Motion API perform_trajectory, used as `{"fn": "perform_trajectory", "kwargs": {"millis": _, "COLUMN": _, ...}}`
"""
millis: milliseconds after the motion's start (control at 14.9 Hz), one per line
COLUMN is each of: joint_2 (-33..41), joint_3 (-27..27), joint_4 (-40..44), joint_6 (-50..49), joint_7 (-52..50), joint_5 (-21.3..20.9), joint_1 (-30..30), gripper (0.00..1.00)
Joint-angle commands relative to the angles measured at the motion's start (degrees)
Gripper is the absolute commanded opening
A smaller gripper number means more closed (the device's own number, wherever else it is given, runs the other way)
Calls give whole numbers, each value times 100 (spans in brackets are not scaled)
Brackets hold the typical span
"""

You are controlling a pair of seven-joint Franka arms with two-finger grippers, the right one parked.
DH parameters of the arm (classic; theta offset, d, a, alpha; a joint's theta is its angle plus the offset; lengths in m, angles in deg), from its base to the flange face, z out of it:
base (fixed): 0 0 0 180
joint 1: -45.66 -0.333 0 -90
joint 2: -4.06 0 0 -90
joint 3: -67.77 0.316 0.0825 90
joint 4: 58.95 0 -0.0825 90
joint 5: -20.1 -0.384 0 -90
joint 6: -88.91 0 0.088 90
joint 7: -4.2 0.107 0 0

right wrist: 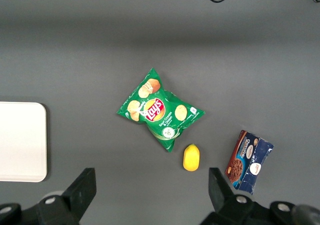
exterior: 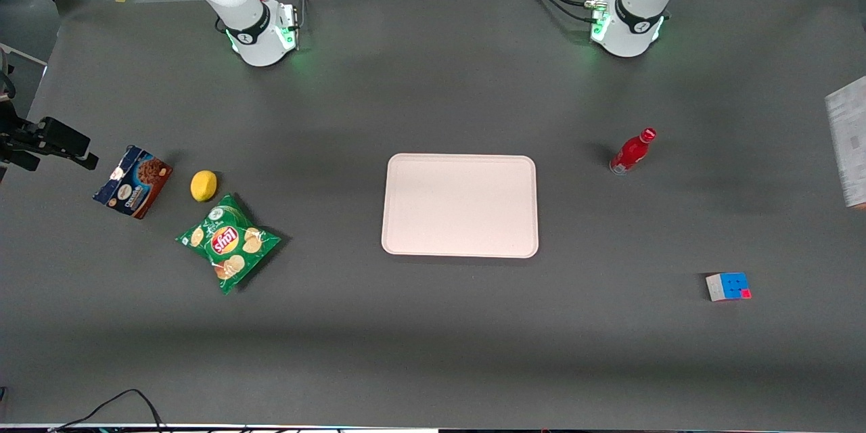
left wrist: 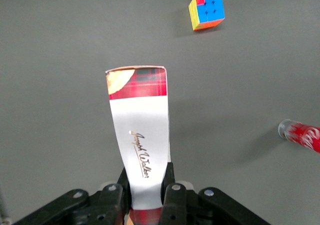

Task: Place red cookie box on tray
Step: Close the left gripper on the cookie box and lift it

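The red cookie box is a long slim carton with dark red plaid ends and a white label bearing script lettering. My gripper is shut on it near one end, a black finger pressed against each long side, and holds it well above the table. In the front view its whitish printed face shows at the frame edge, toward the working arm's end of the table; the gripper itself is out of that view. The pale pink tray lies flat mid-table with nothing on it.
A small red bottle stands between the tray and the working arm's end. A colour cube sits nearer the front camera. Toward the parked arm's end lie a green chips bag, a lemon and a blue-and-brown cookie box.
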Motion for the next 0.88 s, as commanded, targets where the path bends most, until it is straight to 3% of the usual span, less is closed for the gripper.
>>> {"fn": "perform_trajectory", "kwargs": {"millis": 0, "joint_2": -93, "joint_3": 79, "joint_4": 1195, "joint_6": -968, "joint_7": -88, "joint_5": -321, "joint_1": 51, "gripper": 0}}
{"fn": "perform_trajectory", "kwargs": {"millis": 202, "joint_2": -84, "joint_3": 53, "joint_4": 1222, "joint_6": -986, "joint_7": -236, "joint_5": -313, "joint_1": 68, "gripper": 0}}
{"fn": "perform_trajectory", "kwargs": {"millis": 404, "joint_2": -76, "joint_3": -26, "joint_4": 1222, "joint_6": -1204, "joint_7": -1008, "joint_5": -278, "joint_1": 383, "gripper": 0}}
{"fn": "perform_trajectory", "kwargs": {"millis": 808, "joint_2": -49, "joint_3": -1535, "joint_4": 1161, "joint_6": -1302, "joint_7": -3389, "joint_5": -216, "joint_1": 455, "gripper": 0}}
